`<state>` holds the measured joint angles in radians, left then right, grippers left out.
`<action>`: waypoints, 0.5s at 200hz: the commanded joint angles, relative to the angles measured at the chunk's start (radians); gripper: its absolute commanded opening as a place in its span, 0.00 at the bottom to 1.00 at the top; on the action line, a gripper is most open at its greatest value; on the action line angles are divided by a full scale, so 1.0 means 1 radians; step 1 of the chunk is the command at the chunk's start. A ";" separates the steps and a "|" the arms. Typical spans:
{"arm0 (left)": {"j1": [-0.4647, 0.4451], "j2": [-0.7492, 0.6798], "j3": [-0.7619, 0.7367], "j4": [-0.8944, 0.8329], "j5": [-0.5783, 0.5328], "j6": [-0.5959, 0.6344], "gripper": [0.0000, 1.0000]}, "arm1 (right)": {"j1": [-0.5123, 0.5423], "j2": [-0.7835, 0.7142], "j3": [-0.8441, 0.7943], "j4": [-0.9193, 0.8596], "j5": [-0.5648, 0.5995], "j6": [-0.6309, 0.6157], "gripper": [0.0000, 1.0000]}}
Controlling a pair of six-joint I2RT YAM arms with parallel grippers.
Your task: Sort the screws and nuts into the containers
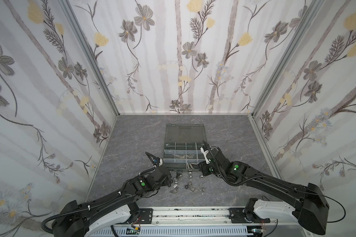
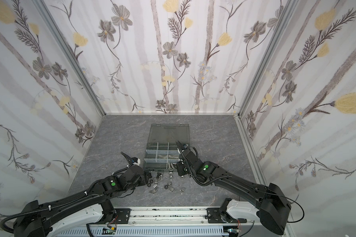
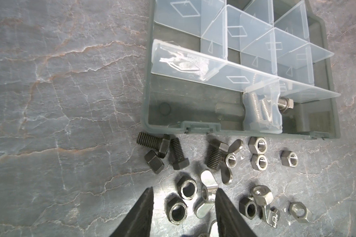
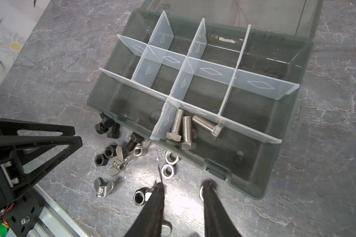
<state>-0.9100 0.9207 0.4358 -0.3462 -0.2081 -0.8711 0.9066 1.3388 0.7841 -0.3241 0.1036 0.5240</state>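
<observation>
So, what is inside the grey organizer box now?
Three silver screws lie together in the organizer box, in one compartment of its front row. The other compartments look empty, but the pale dividers veil parts of the floor, so a small nut there could go unseen.

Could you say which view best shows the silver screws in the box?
Right wrist view: all three silver screws lie unobstructed. Left wrist view veils two behind a divider; both top views show tiny glints.
</observation>
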 commanded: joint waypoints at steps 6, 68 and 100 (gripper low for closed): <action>0.002 0.005 -0.012 0.007 -0.020 -0.022 0.51 | 0.000 -0.008 -0.013 0.057 -0.002 0.041 0.34; 0.000 0.042 -0.031 0.009 -0.040 -0.042 0.49 | 0.000 -0.030 -0.070 0.086 -0.006 0.087 0.34; 0.000 0.051 -0.029 0.010 -0.048 -0.046 0.48 | 0.000 -0.037 -0.088 0.101 -0.009 0.101 0.34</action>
<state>-0.9100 0.9668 0.4076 -0.3447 -0.2249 -0.8978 0.9070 1.3060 0.7059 -0.2695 0.0998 0.5949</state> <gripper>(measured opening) 0.492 0.335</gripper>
